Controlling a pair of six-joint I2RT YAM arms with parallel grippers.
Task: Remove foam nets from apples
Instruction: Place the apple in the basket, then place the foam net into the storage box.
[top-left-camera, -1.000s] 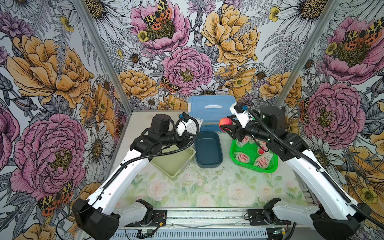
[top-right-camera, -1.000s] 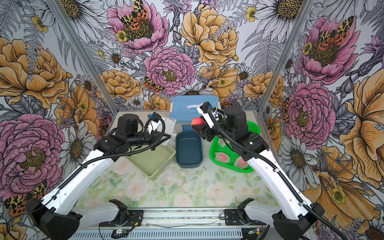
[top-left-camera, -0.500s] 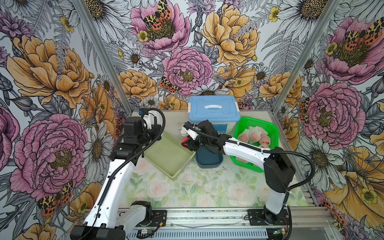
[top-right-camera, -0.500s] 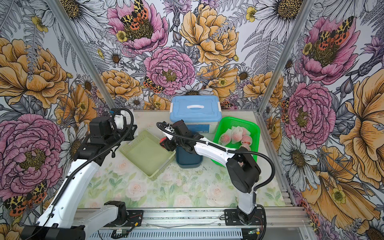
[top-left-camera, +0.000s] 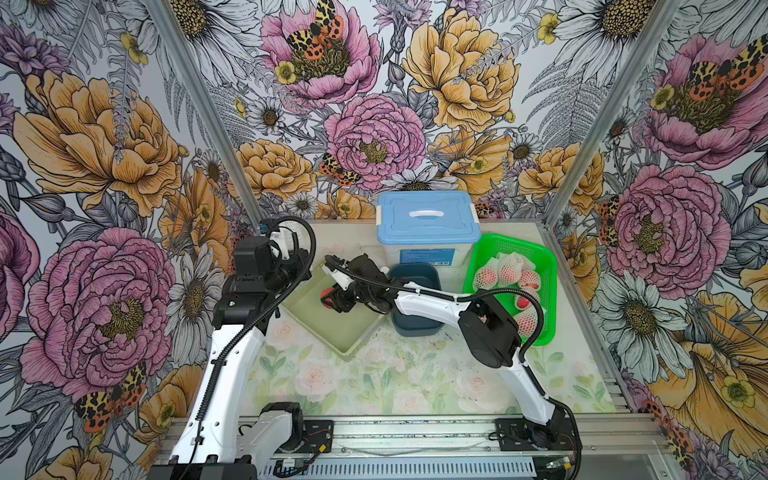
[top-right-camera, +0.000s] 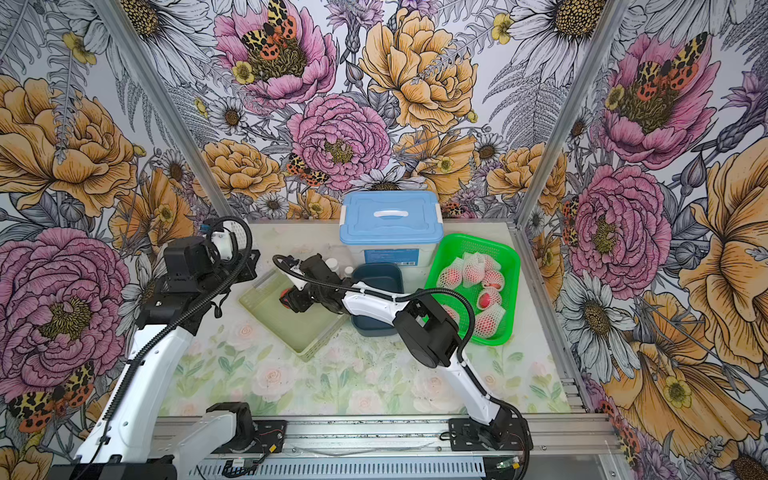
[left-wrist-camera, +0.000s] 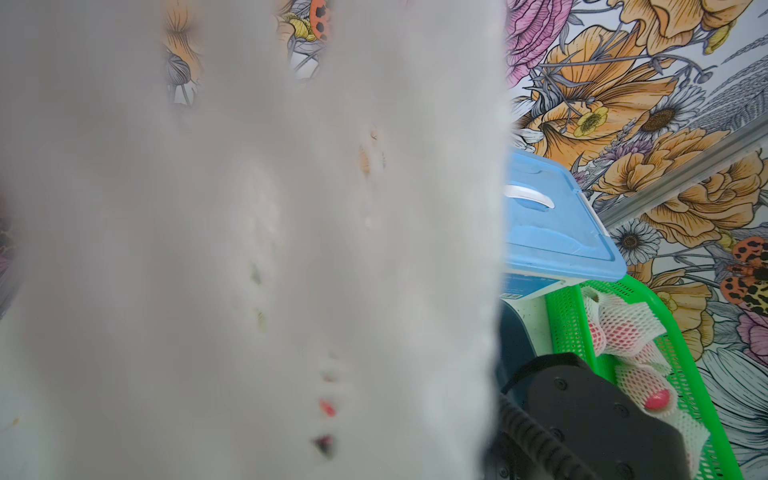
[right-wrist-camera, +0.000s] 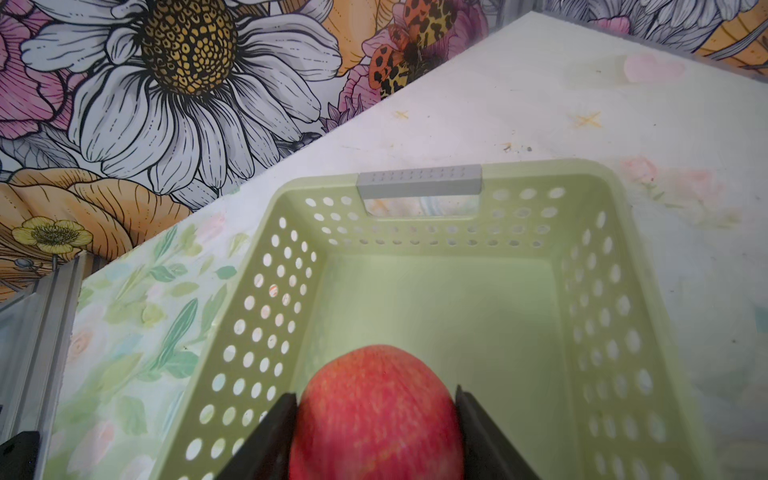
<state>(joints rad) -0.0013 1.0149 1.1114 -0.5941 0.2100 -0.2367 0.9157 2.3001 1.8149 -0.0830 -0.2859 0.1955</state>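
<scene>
The right gripper (right-wrist-camera: 374, 401) is clamped on a bare apple (right-wrist-camera: 376, 415). Its two dark fingers (right-wrist-camera: 274, 432) press the red-pink skin from either side, and no net is on the fruit. It holds the apple over the pale green basket (right-wrist-camera: 266, 316); whether it touches the floor cannot be told. In both top views this basket lies at about 10 o'clock from the table's middle, turned cornerwise.

The left gripper (top-right-camera: 230, 240) is raised at 11 o'clock of the pale basket, close to the left wall. It is fully closed, and a white foam net (left-wrist-camera: 249, 249) hangs from it. The net is so near the left wrist lens that it blurs (only a few mesh holes show through).

A dark blue tub (top-left-camera: 411, 274) sits just beside the pale basket at its 3 o'clock, under the right forearm. A blue-lidded box (top-left-camera: 428, 216) stands at the tub's 12 o'clock, against the back wall. The green lattice basket (top-left-camera: 549, 266) lies at the tub's 3 o'clock and holds the other apples (top-left-camera: 505, 270), most of them in their nets. Red skin shows plainly on one near the basket's middle.
</scene>
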